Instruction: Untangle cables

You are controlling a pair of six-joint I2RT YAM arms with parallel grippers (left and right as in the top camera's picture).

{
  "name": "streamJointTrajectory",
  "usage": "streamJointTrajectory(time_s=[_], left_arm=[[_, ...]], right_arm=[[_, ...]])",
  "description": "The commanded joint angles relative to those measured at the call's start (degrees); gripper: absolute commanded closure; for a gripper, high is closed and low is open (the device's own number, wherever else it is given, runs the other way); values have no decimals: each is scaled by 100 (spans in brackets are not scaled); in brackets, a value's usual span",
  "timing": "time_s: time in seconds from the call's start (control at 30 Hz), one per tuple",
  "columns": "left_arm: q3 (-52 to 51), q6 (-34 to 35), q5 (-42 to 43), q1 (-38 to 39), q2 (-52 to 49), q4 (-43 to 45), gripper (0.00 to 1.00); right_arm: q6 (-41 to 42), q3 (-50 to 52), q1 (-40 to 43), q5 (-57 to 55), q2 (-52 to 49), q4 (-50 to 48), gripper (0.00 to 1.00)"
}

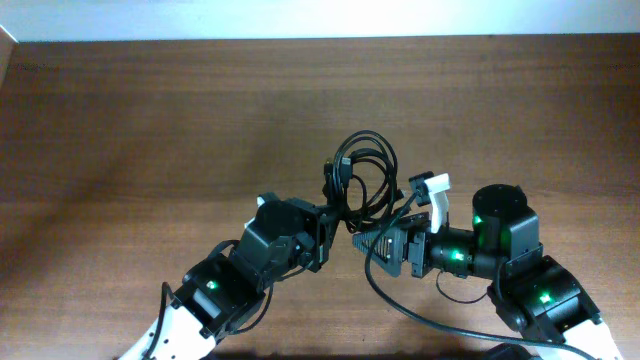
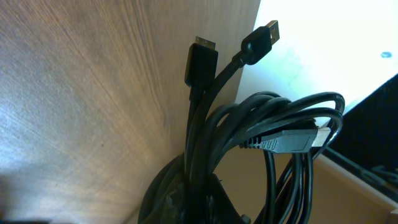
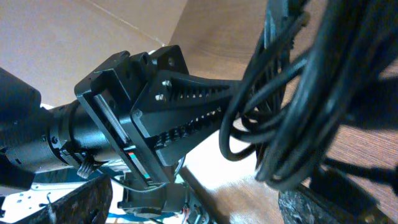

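Observation:
The cables (image 1: 368,172) form a looped black bundle lifted above the wooden table (image 1: 150,130). My left gripper (image 1: 335,212) is shut on the bundle's lower part; in the left wrist view the strands (image 2: 205,149) rise out of the closed jaws, with three plugs (image 2: 200,59) (image 2: 261,38) (image 2: 287,140) showing. My right gripper (image 1: 364,243) points left just under the bundle and is open. In the right wrist view its fingers (image 3: 68,205) (image 3: 326,202) stand wide apart, and the cable loops (image 3: 311,87) hang just above the right-hand finger, beside my left gripper's body (image 3: 161,106).
A black cable (image 1: 405,308) trails from the right wrist camera toward the front edge, passing over the right gripper. The left arm (image 1: 230,285) lies at the front left. The table's far edge meets a pale wall (image 1: 300,18).

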State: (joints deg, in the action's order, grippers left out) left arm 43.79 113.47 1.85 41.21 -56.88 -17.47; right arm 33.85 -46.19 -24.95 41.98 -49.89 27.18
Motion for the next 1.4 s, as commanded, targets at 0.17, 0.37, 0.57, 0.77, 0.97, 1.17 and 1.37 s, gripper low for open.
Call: streamJointTrajectory(time_s=[0.17, 0.37, 0.57, 0.77, 0.97, 1.17, 1.37], left_arm=[[94, 55, 107, 9, 96, 120, 100], [94, 52, -774, 0, 98, 109, 100], [94, 55, -1025, 0, 98, 140, 100], [94, 52, -389, 4, 98, -44, 100], [94, 52, -109, 4, 98, -13, 100], [94, 52, 188, 4, 98, 157, 100], [94, 52, 315, 4, 98, 247, 100]], right_arm=[[-518, -20, -372, -26, -260, -192, 12], [-511, -22, -350, -24, -511, -177, 12], [-514, -24, -352, 511, -507, -546, 23], [-514, -24, -354, 466, -507, -699, 23], [-516, -20, -354, -13, -601, -575, 22], [-514, -20, -361, -153, -787, -452, 17], [-667, -20, -361, -153, -787, -437, 55]])
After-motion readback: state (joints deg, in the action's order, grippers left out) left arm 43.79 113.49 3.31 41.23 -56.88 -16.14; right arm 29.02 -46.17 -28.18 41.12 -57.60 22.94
